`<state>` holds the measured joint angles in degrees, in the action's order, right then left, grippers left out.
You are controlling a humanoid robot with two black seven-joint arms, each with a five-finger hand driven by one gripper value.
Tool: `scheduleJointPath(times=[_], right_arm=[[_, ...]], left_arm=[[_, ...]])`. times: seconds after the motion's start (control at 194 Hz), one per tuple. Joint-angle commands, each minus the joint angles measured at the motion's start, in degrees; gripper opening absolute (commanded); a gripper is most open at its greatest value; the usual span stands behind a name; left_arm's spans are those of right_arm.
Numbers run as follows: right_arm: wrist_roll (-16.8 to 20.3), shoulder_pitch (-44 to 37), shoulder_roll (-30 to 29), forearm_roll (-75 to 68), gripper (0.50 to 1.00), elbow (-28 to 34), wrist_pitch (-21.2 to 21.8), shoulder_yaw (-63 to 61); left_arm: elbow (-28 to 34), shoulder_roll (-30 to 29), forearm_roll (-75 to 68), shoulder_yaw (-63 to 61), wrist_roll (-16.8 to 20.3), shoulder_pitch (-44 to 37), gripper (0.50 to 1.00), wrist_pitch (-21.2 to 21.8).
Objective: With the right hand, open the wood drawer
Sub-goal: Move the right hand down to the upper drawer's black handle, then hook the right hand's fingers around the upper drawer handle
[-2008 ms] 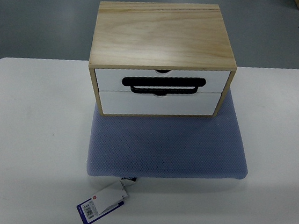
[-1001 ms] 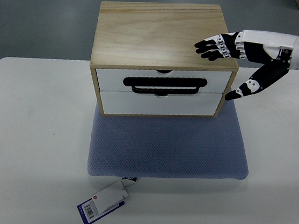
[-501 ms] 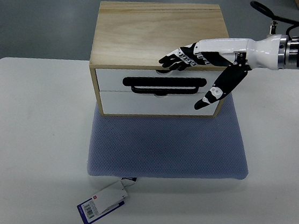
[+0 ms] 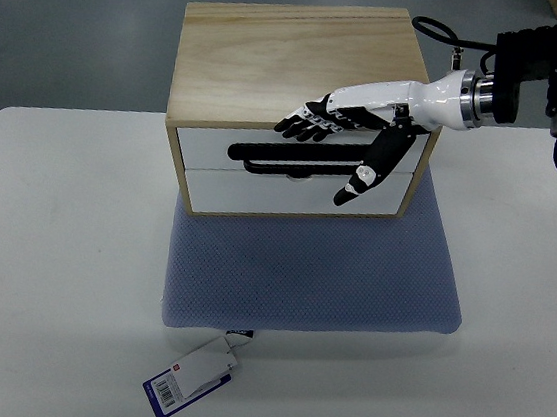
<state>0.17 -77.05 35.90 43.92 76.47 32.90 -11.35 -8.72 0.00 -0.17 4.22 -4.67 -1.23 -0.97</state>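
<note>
Right hand [image 4: 339,140] spread, empty, above black bar handle [image 4: 304,157] of pale wooden two-drawer box [image 4: 300,65]. Drawer likely light, stiff; hook that handle.

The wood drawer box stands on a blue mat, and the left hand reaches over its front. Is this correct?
Not quite: the top view shows the right hand, its arm coming in from the picture's right, reaching over the front of the wood drawer box on the blue mat.
</note>
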Motion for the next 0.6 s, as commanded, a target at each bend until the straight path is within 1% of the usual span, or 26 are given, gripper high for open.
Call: scheduleJointPath(times=[0.0,0.227,0.408,0.423,0.594], right_arm=[[0.0,-0.1,-0.7,0.0,0.938,-0.5,0.0,0.3],[0.0,-0.1,-1.0,0.0,0.94,-0.5,-0.3,1.8],[0.0,0.1,-2.6,0.1,0.938,-1.2,-1.3,2.4],[0.0,-0.1,-2.7,0.1,0.94,-2.0,-1.4,3.7],[0.0,-0.1,-3.5,0.1,0.938,-3.9,-2.0,4.7]], left_arm=[[0.0,0.0,0.0,0.0,0.0,0.0,1.0,0.0],[0.0,0.0,0.0,0.0,0.0,0.0,1.0,0.0],[0.0,0.0,0.0,0.0,0.0,0.0,1.0,0.0],[0.0,0.0,0.0,0.0,0.0,0.0,1.0,0.0],[0.0,0.0,0.0,0.0,0.0,0.0,1.0,0.0]])
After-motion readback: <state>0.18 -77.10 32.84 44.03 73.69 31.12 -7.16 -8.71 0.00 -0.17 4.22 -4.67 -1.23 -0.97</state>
